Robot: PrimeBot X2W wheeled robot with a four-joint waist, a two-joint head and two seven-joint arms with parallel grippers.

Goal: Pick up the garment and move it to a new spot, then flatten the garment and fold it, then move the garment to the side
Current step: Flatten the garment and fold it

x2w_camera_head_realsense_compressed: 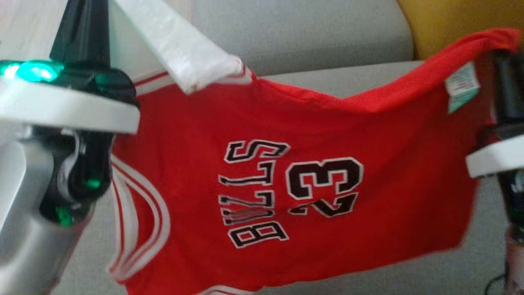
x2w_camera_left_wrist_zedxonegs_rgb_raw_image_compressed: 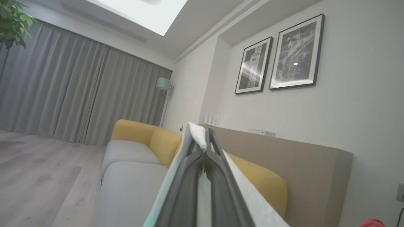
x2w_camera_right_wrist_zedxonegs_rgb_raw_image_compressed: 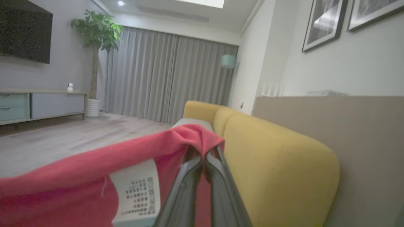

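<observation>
Arms raised above the sofa (x2w_camera_head_realsense_compressed: 327,32); left gripper (x2w_camera_left_wrist_zedxonegs_rgb_raw_image_compressed: 203,143) clamps the garment (x2w_camera_head_realsense_compressed: 262,123) by its white trim, right gripper (x2w_camera_right_wrist_zedxonegs_rgb_raw_image_compressed: 205,156) by its red hem; the head view shows its number 23.

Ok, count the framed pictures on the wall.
2. In the left wrist view, the left picture and the right picture hang side by side on the wall above the yellow sofa. Others may hang out of frame.
</observation>
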